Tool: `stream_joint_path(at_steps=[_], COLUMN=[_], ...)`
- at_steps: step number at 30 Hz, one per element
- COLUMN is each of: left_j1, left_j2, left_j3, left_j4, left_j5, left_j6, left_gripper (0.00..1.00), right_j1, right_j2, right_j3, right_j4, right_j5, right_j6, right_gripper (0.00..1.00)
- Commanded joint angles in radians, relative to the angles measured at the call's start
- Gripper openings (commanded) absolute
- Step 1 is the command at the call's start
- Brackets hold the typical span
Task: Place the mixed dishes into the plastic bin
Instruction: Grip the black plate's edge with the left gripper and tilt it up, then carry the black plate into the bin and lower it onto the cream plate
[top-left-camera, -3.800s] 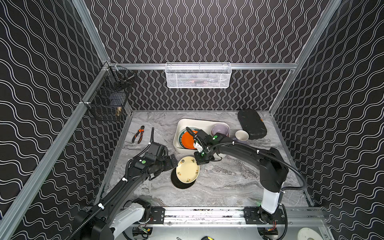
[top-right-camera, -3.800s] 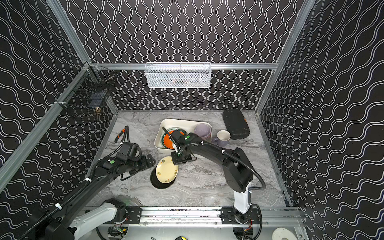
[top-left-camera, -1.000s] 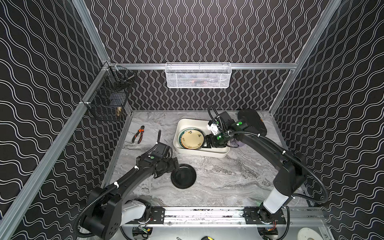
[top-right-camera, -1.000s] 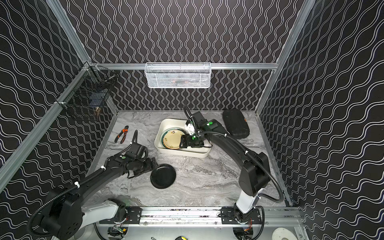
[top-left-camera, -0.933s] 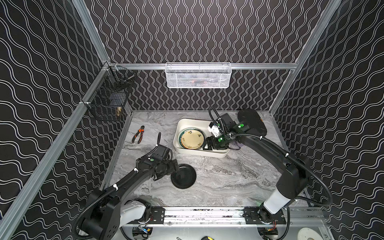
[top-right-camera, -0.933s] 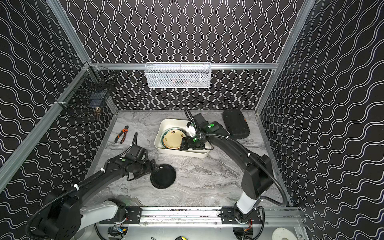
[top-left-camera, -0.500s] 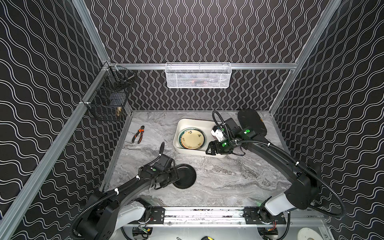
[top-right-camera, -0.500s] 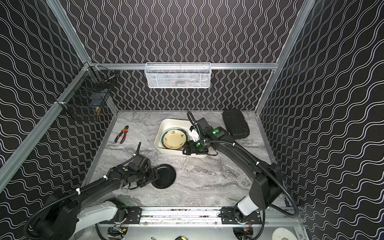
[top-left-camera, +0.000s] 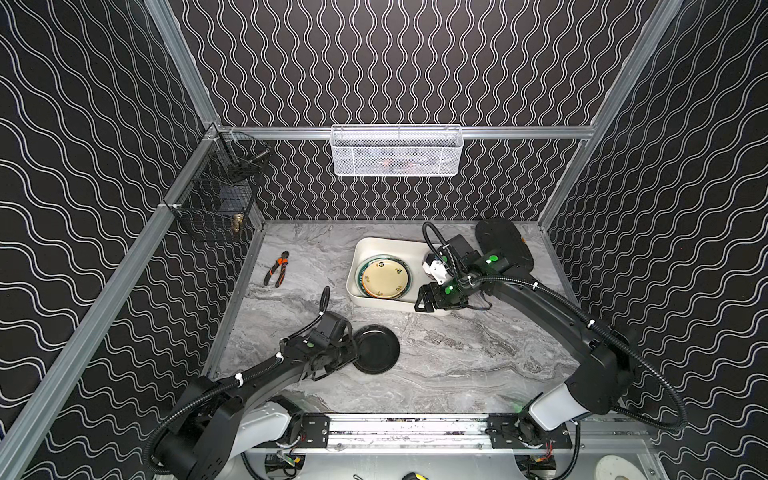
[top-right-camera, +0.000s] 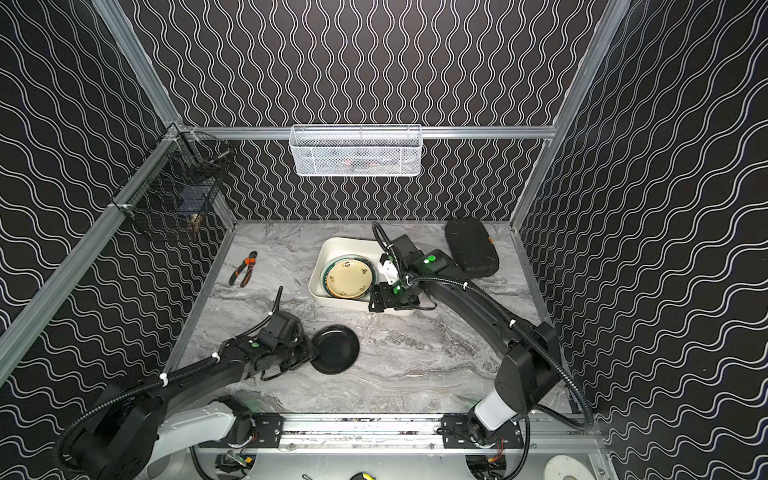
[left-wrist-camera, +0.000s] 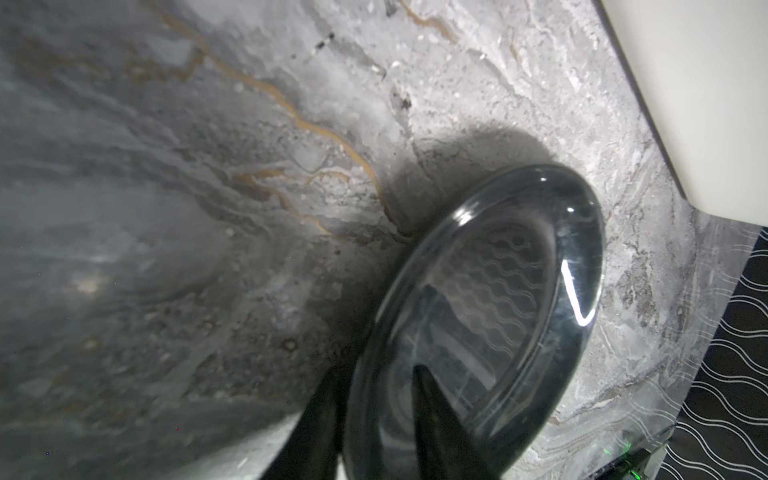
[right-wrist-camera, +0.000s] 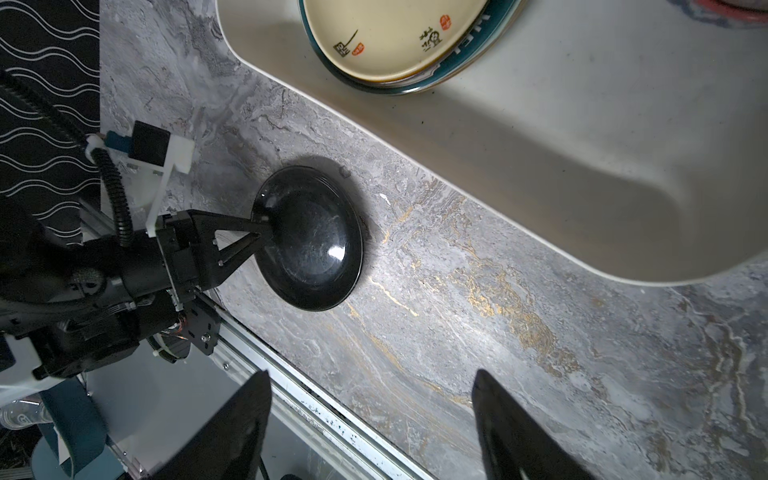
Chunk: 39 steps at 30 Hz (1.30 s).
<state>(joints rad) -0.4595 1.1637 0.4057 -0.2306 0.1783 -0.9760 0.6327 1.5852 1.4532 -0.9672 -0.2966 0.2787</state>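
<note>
Marble tabletop (top-left-camera: 457, 353) bears the black plate (top-left-camera: 377, 349); left gripper (right-wrist-camera: 262, 232) is closing on its rim; right gripper (top-left-camera: 423, 300) gapes empty near the plastic bin (top-left-camera: 382, 303).

The cream plate (top-left-camera: 383, 279), which was held above the black plate (top-left-camera: 376, 349) before, now lies on top of the stack inside the plastic bin (top-left-camera: 388, 243). The right gripper (top-left-camera: 423, 305) has gone out of the bin and hangs over its 5 o'clock corner, jaws wide and empty. The left gripper (top-left-camera: 354, 354) has come to the black plate's 9 o'clock edge. Its jaws were wide a second ago and are now closing on the rim.
</note>
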Motion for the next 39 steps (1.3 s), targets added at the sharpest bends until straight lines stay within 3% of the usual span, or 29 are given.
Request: stream_joint_path(at_steps=[1, 3, 4, 12, 20, 21, 22, 26, 33, 39], left_j1=[-0.002, -0.002, -0.001, -0.001, -0.001, -0.001, -0.002, -0.002, 0.009, 0.108], left_j2=[0.03, 0.051, 0.062, 0.101, 0.028, 0.02, 0.011, 0.005, 0.141, 0.316], left_j3=[-0.007, 0.003, 0.013, 0.137, 0.303, 0.33, 0.358, 0.477, 0.742, 0.85], left_j4=[-0.064, -0.059, -0.061, -0.157, -0.321, -0.344, -0.371, -0.44, -0.449, -0.344], left_j5=[-0.029, -0.02, -0.016, 0.003, 0.063, 0.068, 0.065, 0.056, 0.022, 0.065], left_j6=[0.0, 0.009, 0.015, 0.108, 0.205, 0.216, 0.226, 0.251, 0.315, 0.348], left_gripper=[0.16, 0.02, 0.0, 0.0, 0.0, 0.0, 0.0, 0.0, 0.0, 0.0], right_j1=[-0.002, -0.006, -0.008, -0.018, -0.023, -0.025, -0.027, -0.033, -0.044, -0.071], right_j2=[0.007, 0.007, 0.007, -0.018, -0.085, -0.09, -0.095, -0.1, -0.087, -0.069], right_j3=[0.019, 0.025, 0.03, 0.06, 0.062, 0.066, 0.071, 0.085, 0.125, 0.181], right_j4=[-0.029, -0.034, -0.038, -0.051, -0.02, -0.02, -0.02, -0.01, 0.016, 0.001], right_j5=[0.001, 0.003, 0.001, -0.008, -0.021, -0.022, -0.021, -0.016, -0.016, -0.002], right_j6=[-0.018, -0.019, -0.02, -0.02, -0.002, -0.001, -0.001, -0.001, 0.007, 0.0], right_gripper=[0.77, 0.78, 0.78, 0.78, 0.79, 0.82, 0.98, 0.99, 0.99, 0.99])
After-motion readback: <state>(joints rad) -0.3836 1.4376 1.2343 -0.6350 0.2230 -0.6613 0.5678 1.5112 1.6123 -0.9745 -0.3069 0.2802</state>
